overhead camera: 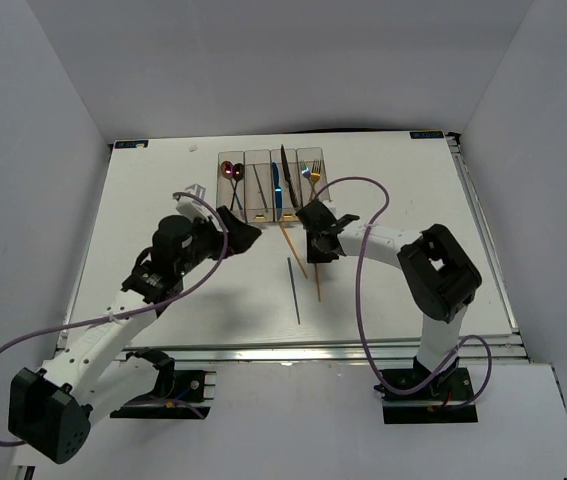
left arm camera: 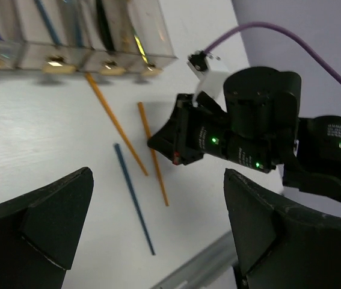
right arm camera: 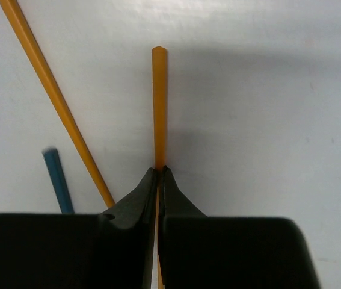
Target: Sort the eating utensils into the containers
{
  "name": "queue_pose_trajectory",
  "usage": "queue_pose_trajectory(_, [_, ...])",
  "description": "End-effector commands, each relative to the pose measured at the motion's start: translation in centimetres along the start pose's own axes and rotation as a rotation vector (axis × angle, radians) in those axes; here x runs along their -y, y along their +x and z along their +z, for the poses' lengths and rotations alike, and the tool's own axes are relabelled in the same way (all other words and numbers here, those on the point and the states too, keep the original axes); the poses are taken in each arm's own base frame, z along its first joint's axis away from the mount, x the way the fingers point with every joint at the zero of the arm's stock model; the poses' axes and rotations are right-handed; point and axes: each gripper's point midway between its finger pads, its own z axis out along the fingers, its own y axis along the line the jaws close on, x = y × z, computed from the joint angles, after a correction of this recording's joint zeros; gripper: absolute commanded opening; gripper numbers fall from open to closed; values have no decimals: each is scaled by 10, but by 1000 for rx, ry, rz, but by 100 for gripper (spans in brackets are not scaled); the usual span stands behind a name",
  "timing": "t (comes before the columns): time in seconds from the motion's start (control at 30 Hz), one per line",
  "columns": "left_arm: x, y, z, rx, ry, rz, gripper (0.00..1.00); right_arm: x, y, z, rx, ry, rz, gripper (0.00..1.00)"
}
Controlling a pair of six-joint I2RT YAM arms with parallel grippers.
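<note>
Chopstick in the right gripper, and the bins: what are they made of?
Orange chopstick, pinched in the right gripper: even orange, dull sheen, so plastic or coated metal; cannot tell which. Bins: clear glossy plastic by the look, cutlery visible through the walls.

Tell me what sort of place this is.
Probably a robotics lab test cell: plain white walls box in a white table, a left arm and right arm are bolted at its near edge, and clear bins of cutlery sit staged.
</note>
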Motion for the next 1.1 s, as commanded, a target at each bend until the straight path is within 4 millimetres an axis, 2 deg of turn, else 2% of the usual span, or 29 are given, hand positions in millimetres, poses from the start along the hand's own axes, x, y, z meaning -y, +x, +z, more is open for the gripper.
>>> queue_pose_trajectory(0.0, [47, 14, 0, 2, 204, -62, 98, 10, 19, -25, -34, -23, 30, 0])
queue_pose_trajectory(0.03, [58, 33, 5, -45, 234, -64, 98, 12, 27, -30, -36, -45, 38, 0])
queue_pose_trajectory(0.07, [60, 45, 9, -72, 243, -89, 98, -3, 8, -54, 43, -155, 59, 0])
queue_pose_trajectory(0.1, [70, 46, 12, -61, 275, -93, 98, -11, 3, -66, 77, -220, 60, 0])
queue_pose_trajectory(0.13, [76, 60, 17, -97, 284, -99, 98, -13, 14, -71, 77, -279, 52, 0])
queue_pose_trajectory(0.17, [78, 63, 20, -101, 283, -98, 98, -25, 4, -98, 131, -391, 51, 0])
queue_pose_trajectory(0.2, [83, 64, 23, -91, 279, -94, 98, -33, -7, -111, 197, -456, 57, 0])
queue_pose_trajectory(0.27, [86, 67, 28, -90, 270, -89, 98, -38, -1, -138, 250, -574, 50, 0])
queue_pose_trajectory(0.33, [96, 65, 29, -83, 291, -91, 98, -46, -12, -166, 347, -682, 47, 0])
queue_pose_trajectory(0.37, [96, 67, 32, -90, 288, -93, 97, -48, -2, -167, 333, -715, 34, 0])
queue_pose_trajectory(0.43, [103, 64, 34, -81, 295, -93, 94, -50, -2, -176, 349, -747, 28, 0])
queue_pose_trajectory(0.63, [99, 74, 45, -105, 257, -86, 84, -53, -6, -202, 401, -821, 14, 0])
queue_pose_trajectory(0.77, [97, 83, 51, -126, 250, -87, 70, -59, -8, -216, 409, -873, -8, 0])
queue_pose_trajectory(0.87, [97, 89, 58, -148, 242, -84, 51, -62, -9, -220, 414, -893, -13, 0])
queue_pose_trajectory(0.9, [98, 90, 60, -153, 239, -82, 41, -62, -9, -220, 417, -894, -15, 0])
queue_pose_trajectory(0.93, [97, 93, 63, -163, 232, -76, 38, -63, -10, -221, 420, -896, -13, 0])
queue_pose_trajectory(0.97, [102, 88, 64, -154, 247, -76, 32, -63, -11, -219, 418, -889, -14, 0])
queue_pose_trajectory(1.0, [104, 86, 65, -150, 249, -74, 14, -62, -11, -218, 411, -883, -14, 0])
queue_pose_trajectory(1.07, [101, 85, 68, -149, 219, -54, 0, -61, -13, -217, 418, -867, -10, 0])
